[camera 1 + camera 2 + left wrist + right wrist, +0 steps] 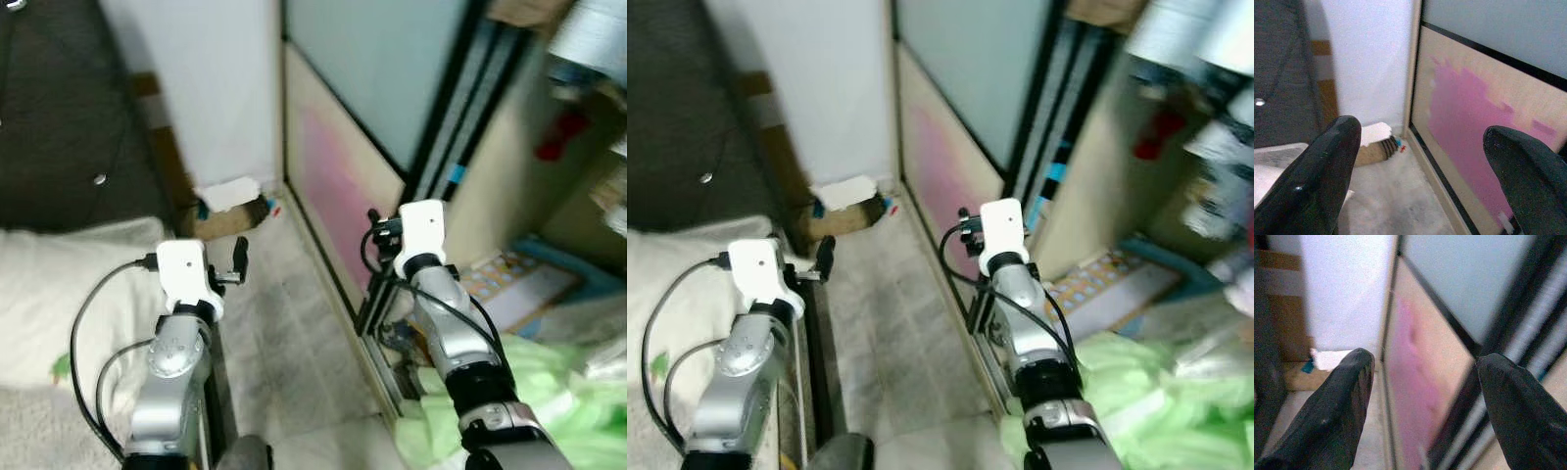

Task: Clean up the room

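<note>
Free lane: narrow strip of pale floor (294, 333) runs ahead between both arms.
Left edge: bed (59, 284).
Right edge: sliding door (343, 196) with pink patch.
Far end: white wall panel (211, 88), cardboard box (230, 211) at base.
Right foreground: green bags (549, 411), clutter.

- We see a pale grey floor (294, 333) running as a narrow strip between a bed and a sliding door
- At its far end, against the white wall, a small cardboard box (230, 208) lies on it
- On our left, a white pillow lies on the bed
- On our right, crumpled light green fabric (558, 401) lies heaped low
</note>
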